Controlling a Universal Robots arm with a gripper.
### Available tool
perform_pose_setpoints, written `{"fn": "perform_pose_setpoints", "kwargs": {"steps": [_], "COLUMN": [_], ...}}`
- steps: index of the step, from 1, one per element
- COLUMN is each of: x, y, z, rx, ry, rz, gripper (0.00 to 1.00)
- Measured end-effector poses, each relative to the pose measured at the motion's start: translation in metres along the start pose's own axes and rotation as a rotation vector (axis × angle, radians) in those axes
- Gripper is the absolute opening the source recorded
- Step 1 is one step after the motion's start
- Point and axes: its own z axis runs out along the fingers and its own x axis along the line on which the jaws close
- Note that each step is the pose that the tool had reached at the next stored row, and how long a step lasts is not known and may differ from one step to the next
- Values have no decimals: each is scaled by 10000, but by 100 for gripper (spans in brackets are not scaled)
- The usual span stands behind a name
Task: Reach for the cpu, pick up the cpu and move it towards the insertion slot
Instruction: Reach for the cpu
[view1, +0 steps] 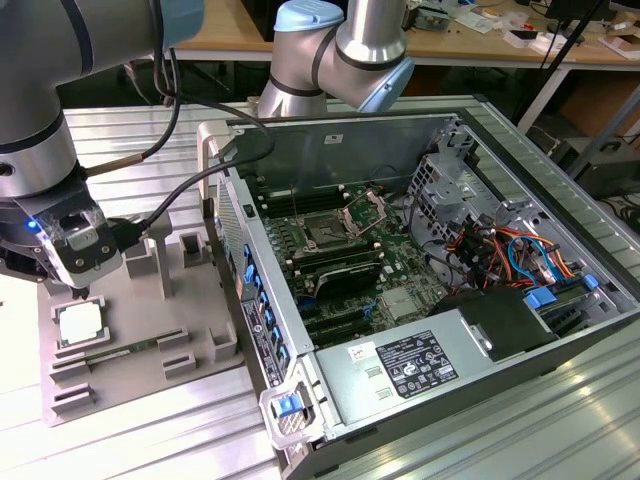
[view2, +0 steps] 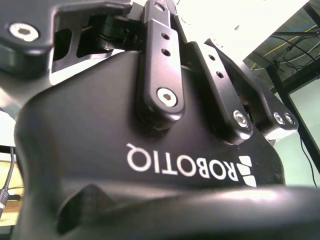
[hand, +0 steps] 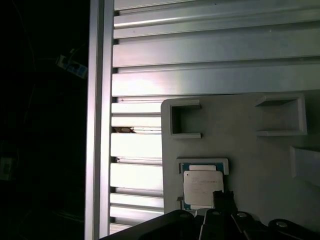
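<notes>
Over cpu (view1: 82, 325), gripper (view1: 79, 291) hovers, seemingly not touching.

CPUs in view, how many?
1. The cpu lies on the grey fixture at the exterior view's left, just below the hand. The insertion slot looks empty; others may be hidden.

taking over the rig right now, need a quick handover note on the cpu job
Gripper: hangs just above the small flat square silvery cpu; shut.
Cpu: lies flat in its seat on the pale grey fixture plate, at the exterior view's left, outside the open grey metal computer case.
Insertion slot: square silver-framed socket with dark centre on the green board inside the case; its bracket looks raised.
Done: the reach, about complete.
Left: cpu not yet lifted, nor moved towards the slot.
</notes>
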Motion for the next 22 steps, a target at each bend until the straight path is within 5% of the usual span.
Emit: {"fn": "perform_pose_setpoints", "kwargs": {"steps": [22], "x": [0], "y": [-1], "z": [36], "rx": [0], "ry": [0], "rz": [0], "gripper": [11]}}
